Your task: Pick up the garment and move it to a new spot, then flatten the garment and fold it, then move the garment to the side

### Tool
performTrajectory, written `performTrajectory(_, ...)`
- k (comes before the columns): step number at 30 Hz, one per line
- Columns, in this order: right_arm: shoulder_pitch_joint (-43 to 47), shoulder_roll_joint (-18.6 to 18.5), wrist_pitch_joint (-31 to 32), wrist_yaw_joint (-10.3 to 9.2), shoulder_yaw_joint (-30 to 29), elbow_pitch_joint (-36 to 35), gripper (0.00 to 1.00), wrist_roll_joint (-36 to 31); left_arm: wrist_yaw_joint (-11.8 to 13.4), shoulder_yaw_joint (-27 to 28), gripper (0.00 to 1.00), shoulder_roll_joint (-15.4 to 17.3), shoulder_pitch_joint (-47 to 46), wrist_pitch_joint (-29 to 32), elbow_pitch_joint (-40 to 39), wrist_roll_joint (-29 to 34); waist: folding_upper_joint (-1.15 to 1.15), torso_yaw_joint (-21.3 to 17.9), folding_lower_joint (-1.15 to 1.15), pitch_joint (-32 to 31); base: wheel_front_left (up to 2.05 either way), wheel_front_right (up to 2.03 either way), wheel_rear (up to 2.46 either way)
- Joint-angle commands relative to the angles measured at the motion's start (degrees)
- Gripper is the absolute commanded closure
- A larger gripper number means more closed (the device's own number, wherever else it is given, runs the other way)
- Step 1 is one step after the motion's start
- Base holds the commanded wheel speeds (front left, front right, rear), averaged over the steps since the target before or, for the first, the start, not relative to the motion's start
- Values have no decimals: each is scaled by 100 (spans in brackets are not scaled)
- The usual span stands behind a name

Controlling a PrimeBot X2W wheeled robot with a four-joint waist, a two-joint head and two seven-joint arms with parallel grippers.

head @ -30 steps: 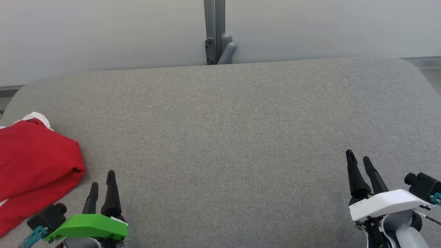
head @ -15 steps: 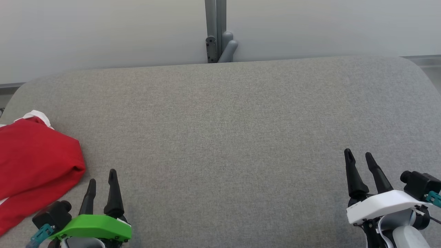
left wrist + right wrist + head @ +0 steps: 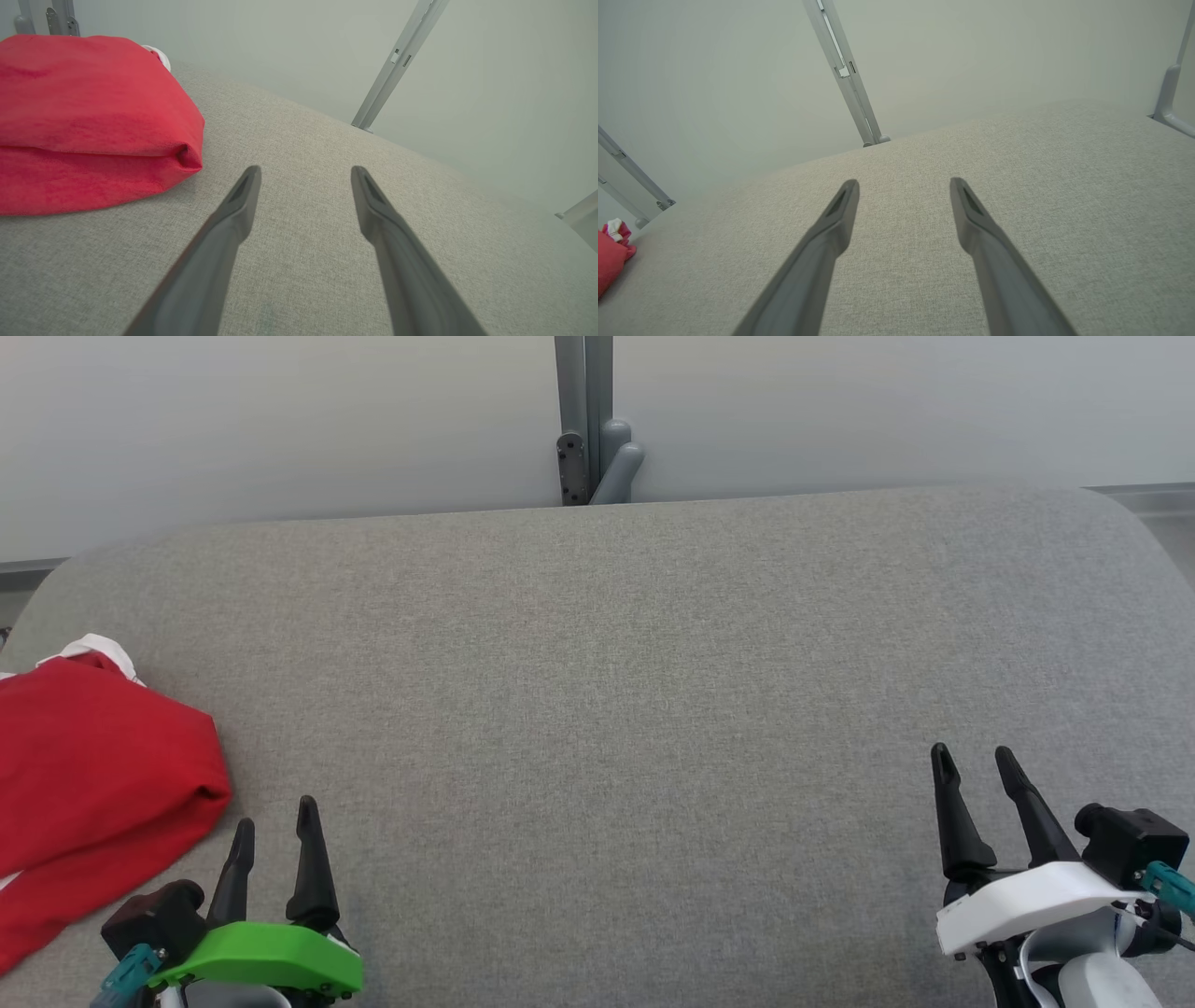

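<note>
**Red garment lies folded at the counter's left edge, both grippers spread apart**

The red garment [image 3: 93, 775] lies on the grey fabric-covered counter [image 3: 597, 691], against its left edge and toward the near side. From the head view it is cut off by the picture's left border, so I cannot tell how far it runs or whether any of it hangs over the edge. It looks folded into a thick bundle with a rounded fold facing the middle of the counter. A small white patch [image 3: 98, 649] peeks out at its far corner. What that patch is I cannot make out.

The left gripper [image 3: 275, 812], with its green housing, sits at the near-left corner, just beside the garment and not touching it. Its fingers [image 3: 243, 205] stand apart, and the grey cover shows between them. In the left wrist view the garment's folded end lies close to the left fingertip, with a gap between the two.

The right gripper [image 3: 971, 750], with its white housing, is at the near-right corner, well apart from the garment. Its fingers stand apart too. In the right wrist view the garment [image 3: 609, 266] is a small red scrap at the far left, mostly cut off.

A grey post [image 3: 583, 420] rises behind the counter's far edge, against a pale wall [image 3: 280, 429].
</note>
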Motion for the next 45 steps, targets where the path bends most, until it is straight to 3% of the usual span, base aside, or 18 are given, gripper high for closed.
performTrajectory(1,12,-29,-66,1,-6,-70,0,-184,55,-2,0,21,26,-58,-40,154,0,-4,0,1,0,0,0)
performTrajectory(45,164,-7,-548,1,-247,-58,0,-1872,74,-38,0,38,143,-569,257,1740,0,-20,0,-77,0,0,0)
